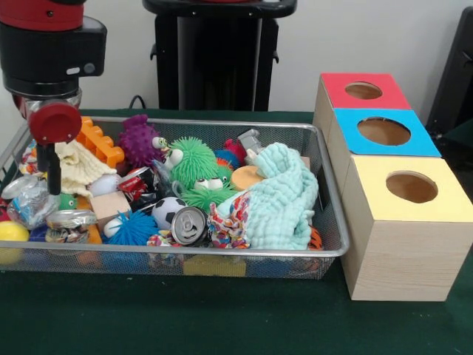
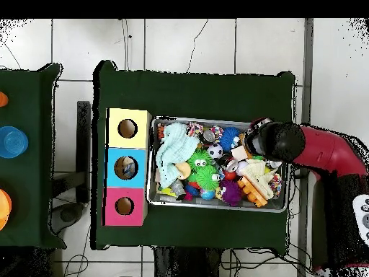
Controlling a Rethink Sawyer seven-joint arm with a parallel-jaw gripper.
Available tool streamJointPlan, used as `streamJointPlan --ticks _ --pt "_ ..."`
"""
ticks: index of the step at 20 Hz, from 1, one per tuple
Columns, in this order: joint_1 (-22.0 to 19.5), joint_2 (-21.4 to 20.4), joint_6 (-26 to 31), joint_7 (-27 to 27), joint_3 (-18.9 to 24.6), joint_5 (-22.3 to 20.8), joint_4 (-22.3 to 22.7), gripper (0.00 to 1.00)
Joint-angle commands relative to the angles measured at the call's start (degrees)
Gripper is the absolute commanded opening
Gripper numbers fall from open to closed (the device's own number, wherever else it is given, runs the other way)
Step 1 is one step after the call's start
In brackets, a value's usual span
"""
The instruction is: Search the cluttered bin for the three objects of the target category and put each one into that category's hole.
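Observation:
A wire bin (image 1: 336,244) holds mixed clutter. A crushed silver can (image 1: 188,225), a red soda can (image 1: 137,182) and another flattened can (image 1: 68,222) lie among a soccer ball (image 1: 167,209), a yellow ball (image 1: 11,233), a blue spiky ball (image 1: 134,230), green fuzzy toys (image 1: 194,163) and a teal cloth (image 1: 284,196). My gripper (image 1: 53,186) hangs at the bin's left end in front of a cream cloth (image 1: 83,168); nothing shows in its grasp. From overhead, the arm's head (image 2: 277,141) covers the gripper at the bin's (image 2: 220,207) right end.
Three wooden boxes with round holes stand beside the bin: red top (image 1: 363,90), blue top (image 1: 384,132), yellow top (image 1: 412,187). An orange block (image 1: 101,142) and a purple spiky toy (image 1: 140,140) lie at the bin's back. A second table (image 2: 21,159) carries coloured items.

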Motion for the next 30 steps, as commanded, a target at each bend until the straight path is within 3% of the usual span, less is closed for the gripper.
streamJointPlan --ticks 1,7,17,30 --pt "1.67 1.16 -3.57 0.02 -1.74 -2.06 8.40 1.00" --pt "2.21 1.60 -6.17 0.95 -3.20 -2.17 9.49 1.00" --pt "0.31 3.66 -7.71 -2.39 -3.10 -2.40 8.05 1.00" --pt "-1.81 2.51 -4.44 -6.51 -1.60 -1.77 6.76 1.00"
